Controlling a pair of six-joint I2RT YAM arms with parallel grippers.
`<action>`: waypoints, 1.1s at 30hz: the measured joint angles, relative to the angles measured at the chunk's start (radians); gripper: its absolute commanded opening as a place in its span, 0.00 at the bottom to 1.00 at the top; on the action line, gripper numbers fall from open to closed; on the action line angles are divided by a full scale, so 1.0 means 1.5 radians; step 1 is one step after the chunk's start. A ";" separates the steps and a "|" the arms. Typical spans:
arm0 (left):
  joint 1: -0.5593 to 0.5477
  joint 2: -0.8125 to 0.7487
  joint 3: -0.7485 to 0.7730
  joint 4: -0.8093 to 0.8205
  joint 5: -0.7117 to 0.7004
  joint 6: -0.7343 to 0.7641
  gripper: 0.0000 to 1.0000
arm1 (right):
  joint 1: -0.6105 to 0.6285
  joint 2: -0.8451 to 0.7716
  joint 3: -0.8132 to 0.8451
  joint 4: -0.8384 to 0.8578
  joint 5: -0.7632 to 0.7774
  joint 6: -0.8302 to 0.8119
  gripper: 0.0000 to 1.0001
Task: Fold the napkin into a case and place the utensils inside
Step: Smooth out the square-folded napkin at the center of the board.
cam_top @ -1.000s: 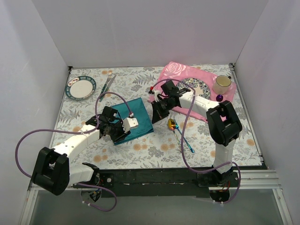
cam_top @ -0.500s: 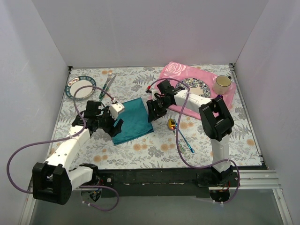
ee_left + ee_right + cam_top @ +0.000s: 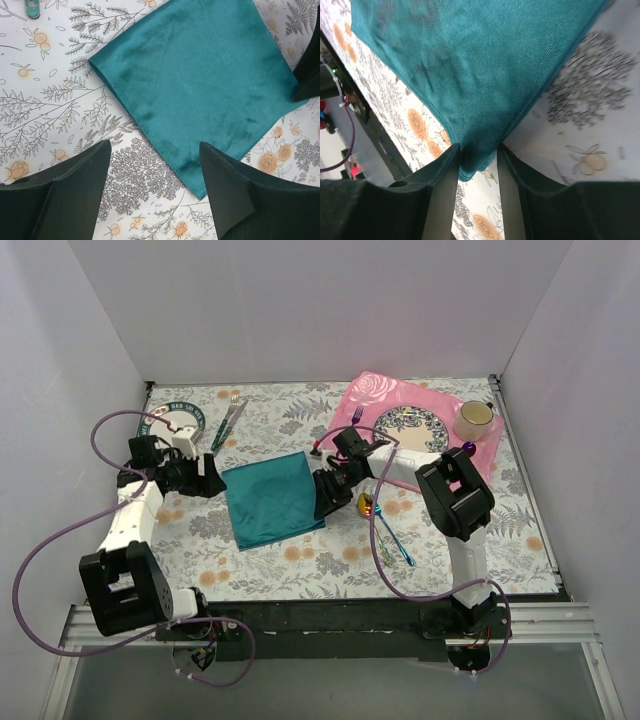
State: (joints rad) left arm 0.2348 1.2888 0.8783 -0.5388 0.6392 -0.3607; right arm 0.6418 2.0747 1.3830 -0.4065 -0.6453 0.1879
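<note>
Napkin [image 3: 272, 500] now lies flat mid-frame since the left gripper [image 3: 205, 480] backed off wide open, while the right gripper [image 3: 477, 165] is parted around its edge, so folding's barely started.

One overhead view, two close wrist views

The top camera looks down over the whole table [image 3: 300, 570]; both wrist cameras face the napkin [image 3: 200, 85] closely.

The left arm bends out to the far left side, and its wrist turns back toward the middle. The left gripper [image 3: 210, 483] is raised above the surface, and its two dark fingers [image 3: 75, 175] are spread wide apart with nothing between them. The right arm reaches in from the right side toward the middle. The right gripper [image 3: 326, 496] points down and left, with its fingers [image 3: 442, 185] close together but parted around the edge of the napkin [image 3: 485, 65].
</note>
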 measured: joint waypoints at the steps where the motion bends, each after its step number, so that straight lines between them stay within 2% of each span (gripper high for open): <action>1: 0.005 0.011 0.004 0.001 0.002 -0.003 0.71 | 0.003 -0.005 -0.011 0.004 -0.006 0.003 0.43; 8: 0.012 0.112 0.049 0.011 0.024 -0.003 0.72 | 0.032 -0.035 -0.069 0.019 -0.030 0.020 0.45; 14: -0.002 0.237 0.181 0.010 0.051 0.027 0.72 | 0.044 -0.063 -0.112 0.026 -0.037 0.025 0.50; 18: -0.037 0.296 0.241 0.014 0.030 0.036 0.70 | 0.044 -0.068 -0.107 0.006 -0.029 0.007 0.55; 23: -0.115 0.364 0.294 0.021 -0.010 0.036 0.70 | 0.044 -0.095 -0.106 -0.027 0.003 -0.023 0.64; 33: -0.171 0.433 0.301 0.024 -0.022 0.026 0.68 | 0.025 -0.154 -0.077 -0.051 0.048 -0.062 0.74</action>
State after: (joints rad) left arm -0.0223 1.9377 1.3296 -0.5022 0.6064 -0.3218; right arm 0.6796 1.8435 1.2682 -0.4835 -0.5732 0.0944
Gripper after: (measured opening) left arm 0.694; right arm 0.713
